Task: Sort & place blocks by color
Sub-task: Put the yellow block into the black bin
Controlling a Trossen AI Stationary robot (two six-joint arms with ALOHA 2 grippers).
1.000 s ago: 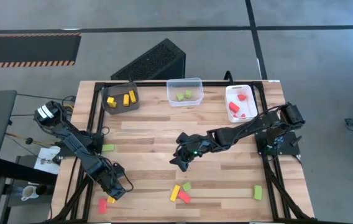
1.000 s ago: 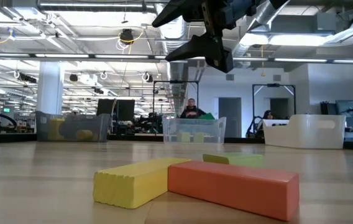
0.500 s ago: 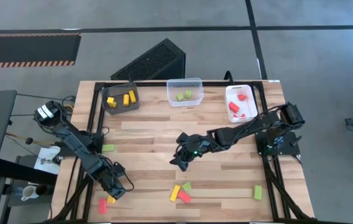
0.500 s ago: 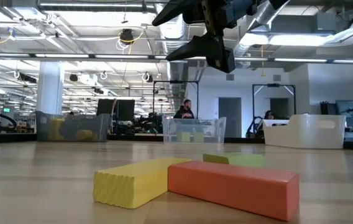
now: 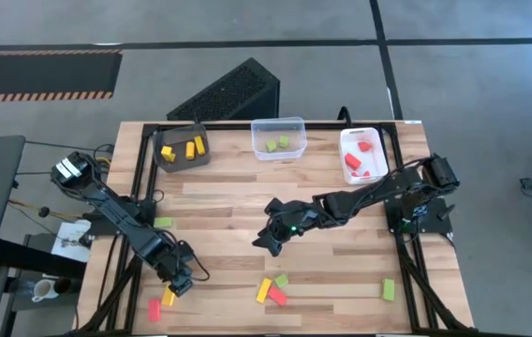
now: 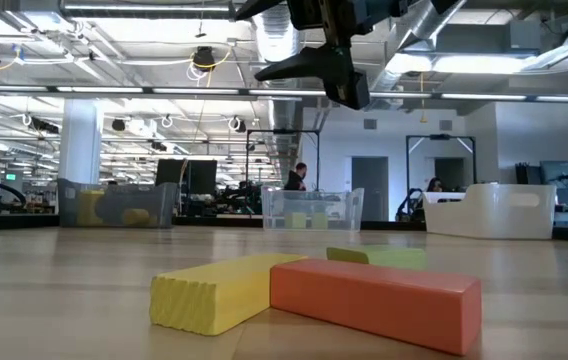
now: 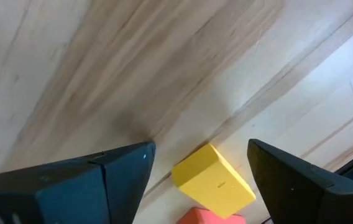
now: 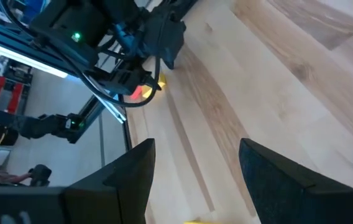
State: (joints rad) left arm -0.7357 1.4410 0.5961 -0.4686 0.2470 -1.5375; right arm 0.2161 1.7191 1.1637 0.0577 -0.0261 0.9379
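Note:
Red, yellow and light green blocks lie on the wooden table. My left gripper [image 5: 182, 284] [image 7: 200, 146] hangs open, pointing down, at the near left. A yellow block [image 7: 214, 182] [image 5: 168, 300] lies flat below and between its fingers, apart from both, with a red block [image 7: 210, 216] [image 5: 154, 309] beside it. My right gripper [image 5: 268, 245] [image 6: 314, 65] [image 8: 196, 144] is open and holds nothing above the table's middle. Near the front edge a yellow block [image 5: 264, 290], a red block [image 5: 277, 297] and a green block [image 5: 283, 280] lie together.
Along the far edge stand a dark brown bin [image 5: 184, 147] holding yellow blocks, a clear bin [image 5: 278, 138] holding green ones and a white bin [image 5: 363, 153] holding red ones. Single green blocks lie at the left edge [image 5: 162, 222] and the near right [image 5: 389, 289].
My left arm has swung a little toward the table's right, bringing its open gripper along the near left part of the table; its edge now shows in the low view. My right gripper has tipped slightly upward in place. No block has moved.

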